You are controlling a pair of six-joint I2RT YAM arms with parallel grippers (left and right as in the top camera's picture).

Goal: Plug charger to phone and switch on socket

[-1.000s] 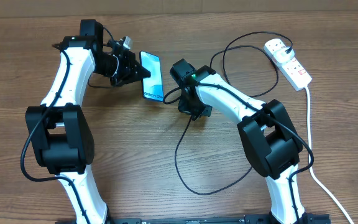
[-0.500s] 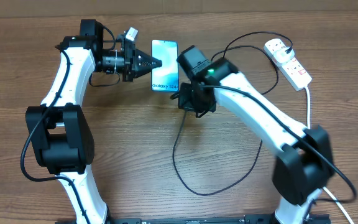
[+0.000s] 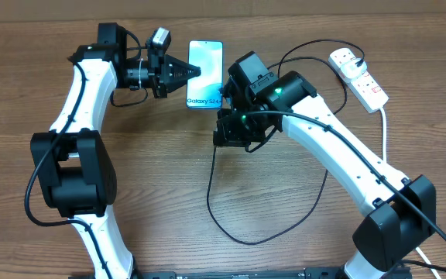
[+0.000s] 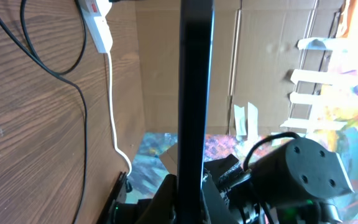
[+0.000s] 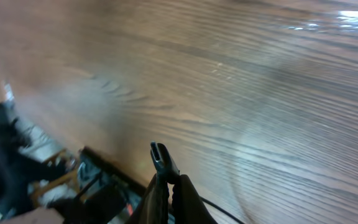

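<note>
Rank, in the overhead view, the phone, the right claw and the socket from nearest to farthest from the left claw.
Measured from the left claw:
1. phone: gripped by this claw at its edge, just to its right.
2. right claw: beyond the phone, nearer the table's front, pinching the charger tip.
3. socket: far away at the back right.

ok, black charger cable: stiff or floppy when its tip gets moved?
Likely floppy: the charger lies in loose loops on the table, so slack should trail the right gripper. Probably light, being thin. Its connector tip looks rigid beyond the jaws.
</note>
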